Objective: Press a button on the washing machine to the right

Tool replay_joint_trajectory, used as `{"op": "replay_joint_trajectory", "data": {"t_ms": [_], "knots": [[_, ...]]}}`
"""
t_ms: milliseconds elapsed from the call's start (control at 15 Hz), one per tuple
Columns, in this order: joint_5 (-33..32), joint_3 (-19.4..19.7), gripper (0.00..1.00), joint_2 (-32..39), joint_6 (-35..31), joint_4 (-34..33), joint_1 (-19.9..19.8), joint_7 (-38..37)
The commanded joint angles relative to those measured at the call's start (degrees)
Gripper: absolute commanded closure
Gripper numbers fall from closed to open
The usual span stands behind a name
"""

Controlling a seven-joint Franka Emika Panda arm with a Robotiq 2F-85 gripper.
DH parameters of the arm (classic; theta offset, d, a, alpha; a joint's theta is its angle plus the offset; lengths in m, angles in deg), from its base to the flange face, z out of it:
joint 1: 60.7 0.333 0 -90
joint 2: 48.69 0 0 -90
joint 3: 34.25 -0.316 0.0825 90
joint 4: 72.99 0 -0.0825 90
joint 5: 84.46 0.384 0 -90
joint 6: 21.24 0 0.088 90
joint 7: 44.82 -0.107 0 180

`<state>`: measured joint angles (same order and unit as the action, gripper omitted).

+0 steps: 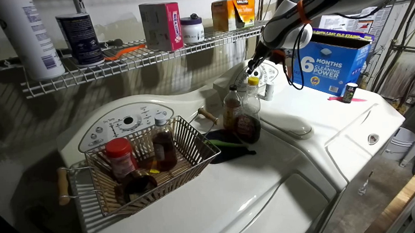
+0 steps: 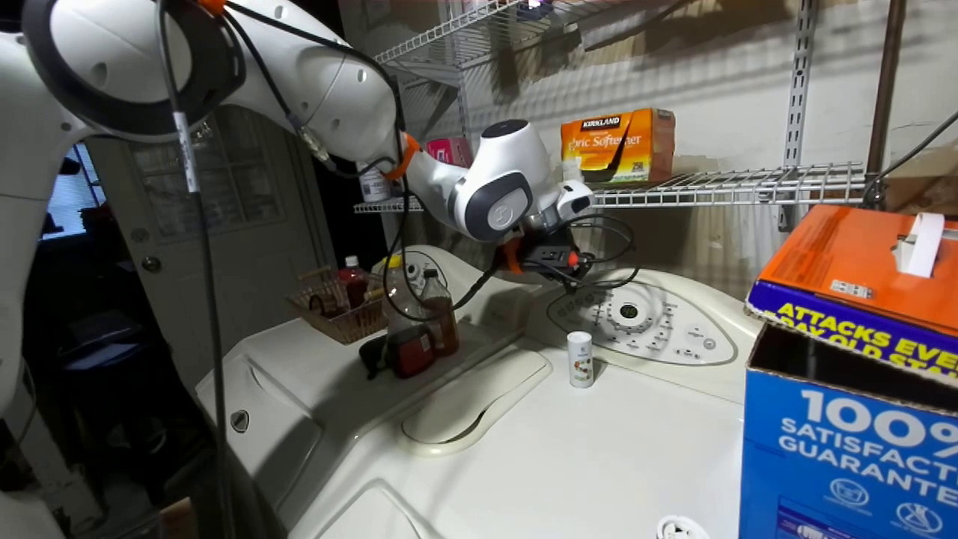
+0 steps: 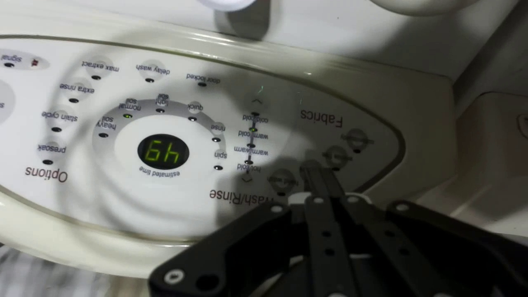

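The white washing machine (image 1: 288, 94) is on the right in an exterior view and in front in another exterior view (image 2: 599, 442). Its rounded console fills much of the wrist view (image 3: 123, 198), upside down. The display (image 3: 163, 151) glows yellow-green, and small green lights are lit. My gripper (image 3: 317, 169) is shut with nothing between its fingers. Its tips are at the Fabrics button row, over a button beside the hand wash button (image 3: 281, 179). The tips hide that button; I cannot tell whether they touch it. The gripper also shows at the console in both exterior views (image 1: 251, 69) (image 2: 572, 284).
A small white cylinder (image 2: 580, 361) stands before the console. A blue detergent box (image 1: 328, 64) stands on the washer. Syrup bottles (image 1: 251, 122) and a wire basket (image 1: 193, 170) stand on the neighbouring machine. A wire shelf (image 1: 127, 61) runs above.
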<state>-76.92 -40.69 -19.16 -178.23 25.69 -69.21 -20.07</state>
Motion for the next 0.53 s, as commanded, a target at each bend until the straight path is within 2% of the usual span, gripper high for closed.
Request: {"op": "replay_joint_trajectory", "data": {"t_ms": [0,467], "knots": [[-0.2,-1.9,1.0,4.5,-0.3,-5.1,-1.7,1.4],[-1.8,-1.3,1.0,8.1,0.3,-8.8,-1.5,0.6]]}}
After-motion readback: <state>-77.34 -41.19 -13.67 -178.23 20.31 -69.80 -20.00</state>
